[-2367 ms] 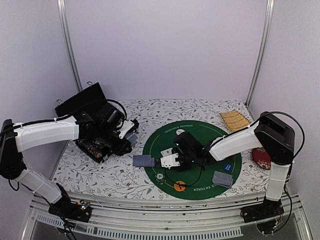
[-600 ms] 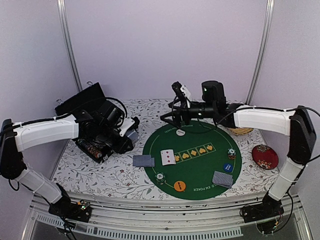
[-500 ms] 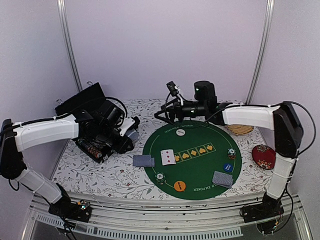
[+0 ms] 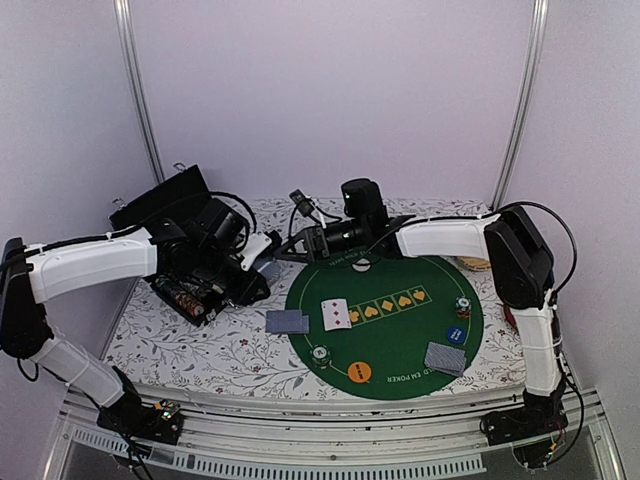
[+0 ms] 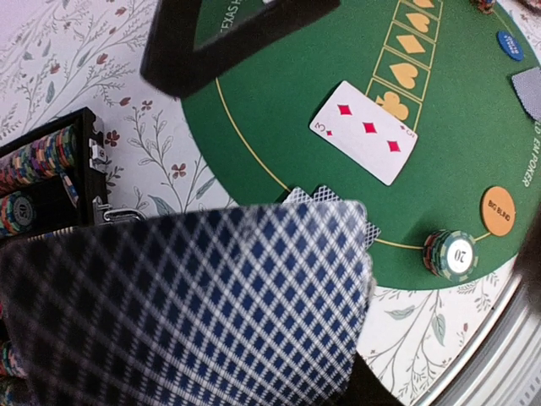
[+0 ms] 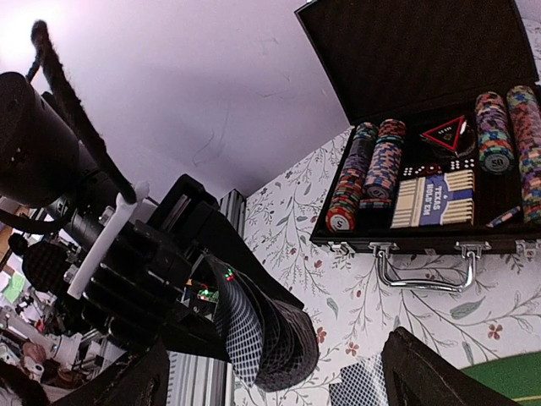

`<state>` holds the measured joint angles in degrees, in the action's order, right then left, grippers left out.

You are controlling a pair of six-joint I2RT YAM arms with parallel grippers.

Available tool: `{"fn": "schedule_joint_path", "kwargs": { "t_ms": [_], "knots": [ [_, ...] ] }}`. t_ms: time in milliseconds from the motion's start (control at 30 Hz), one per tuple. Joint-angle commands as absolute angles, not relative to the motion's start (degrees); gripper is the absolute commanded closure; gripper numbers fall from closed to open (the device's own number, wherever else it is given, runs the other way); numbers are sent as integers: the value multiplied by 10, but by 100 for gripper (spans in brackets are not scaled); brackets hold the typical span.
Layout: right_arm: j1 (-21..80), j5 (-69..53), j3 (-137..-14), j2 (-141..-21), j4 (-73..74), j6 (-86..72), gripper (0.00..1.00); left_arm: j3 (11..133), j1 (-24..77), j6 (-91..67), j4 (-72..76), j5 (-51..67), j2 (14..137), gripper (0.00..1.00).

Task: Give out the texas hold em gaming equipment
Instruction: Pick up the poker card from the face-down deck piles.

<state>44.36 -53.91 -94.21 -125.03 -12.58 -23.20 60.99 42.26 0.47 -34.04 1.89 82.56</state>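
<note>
My left gripper [image 4: 252,265] is shut on a bent deck of blue-checked playing cards [image 5: 186,313], held beside the green poker mat [image 4: 400,325]; the right wrist view shows that deck [image 6: 262,334] too. My right gripper [image 4: 298,228] stands open just right of it, with nothing between its fingers [image 6: 427,372]. On the mat lie a face-up three of diamonds [image 4: 336,313], two face-down card pairs [image 4: 287,321] [image 4: 446,357], chip stacks [image 4: 320,354] [image 4: 462,307], and an orange disc [image 4: 359,372], a blue disc [image 4: 455,335] and a white disc [image 4: 361,264].
An open black chip case [image 6: 439,169] with rows of chips sits at the table's left, under my left arm [image 4: 100,262]. A sliver of a tan mat [image 4: 476,264] shows behind my right arm. Frame posts stand at the back corners.
My right arm has lifted off the mat's centre and swung left across the back to the left gripper, its jaws opening. The three of diamonds stays face up. The left arm has not moved.
</note>
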Motion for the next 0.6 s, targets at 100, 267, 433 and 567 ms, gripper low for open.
{"fn": "schedule_joint_path", "kwargs": {
  "t_ms": [100, 267, 433, 567],
  "knots": [
    [457, -548, -1003, -1311, -114, -237, 14, 620, 428, 15, -331, 29, 833, 59],
    [468, -550, -1034, -1333, -108, -236, 20, 618, 427, 17, -330, 34, 840, 59],
    [467, -525, -1031, -1326, -72, -219, 47, 619, 428, 19, -330, 33, 841, 59],
    [457, -504, -1000, -1295, -59, -202, 68, 615, 428, 21, -331, 28, 839, 59]
  ]
}}
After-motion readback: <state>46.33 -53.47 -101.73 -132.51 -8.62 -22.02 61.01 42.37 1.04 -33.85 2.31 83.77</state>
